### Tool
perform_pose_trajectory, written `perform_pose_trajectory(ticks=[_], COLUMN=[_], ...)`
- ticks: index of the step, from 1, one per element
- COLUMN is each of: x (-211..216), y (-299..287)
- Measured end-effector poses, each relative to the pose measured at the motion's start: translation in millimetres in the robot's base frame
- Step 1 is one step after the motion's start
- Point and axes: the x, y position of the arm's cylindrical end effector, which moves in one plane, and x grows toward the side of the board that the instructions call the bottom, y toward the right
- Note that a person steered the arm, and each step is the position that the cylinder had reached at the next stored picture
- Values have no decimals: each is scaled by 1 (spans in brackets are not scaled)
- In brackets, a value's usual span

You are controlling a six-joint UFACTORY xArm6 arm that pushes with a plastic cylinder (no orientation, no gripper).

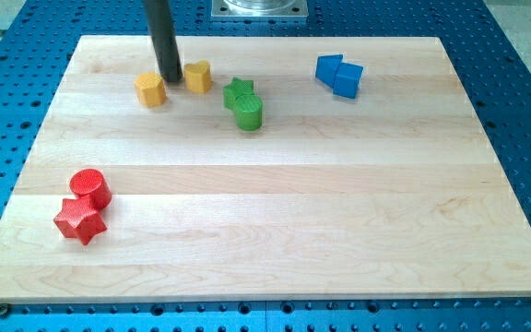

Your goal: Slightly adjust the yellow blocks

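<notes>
Near eleven o'clock on the pale wooden surface (275, 212), my tip (171, 77) stands between two yellow blocks. One yellow block (151, 89) sits just beside the tip at its eight o'clock; the other yellow block (198, 77) sits just beside it at three o'clock. Whether the tip touches either one cannot be told. No gripper is fitted, only a straight dark rod, so nothing is held.

Judging by this layout, the adjusting looks under way rather than finished: the tip is placed right at the pair, and a small sideways nudge to either block would seem to be what remains. How much each has already been shifted cannot be judged.

Both yellow blocks are small and chunky, one many-sided and one heart-shaped, with matte faces. At about twelve o'clock lie a green star-shaped block (239, 90) and a green rounded block (249, 112), touching each other. Toward one o'clock, two blue angular blocks (339, 75) are pressed together. Down at eight o'clock, well apart from the rest, a red cylinder (90, 187) touches a red star-shaped block (80, 221). Light, smooth wood grain runs across the surface, which rests on a blue perforated metal base (524, 111).
</notes>
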Motion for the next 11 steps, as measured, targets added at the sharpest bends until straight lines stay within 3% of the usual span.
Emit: perform_pose_trajectory(ticks=[1, 2, 5, 7, 8, 9, 11], x=[-5, 43, 130, 44, 33, 81, 19], y=[-37, -63, -22, -23, -24, -14, 68])
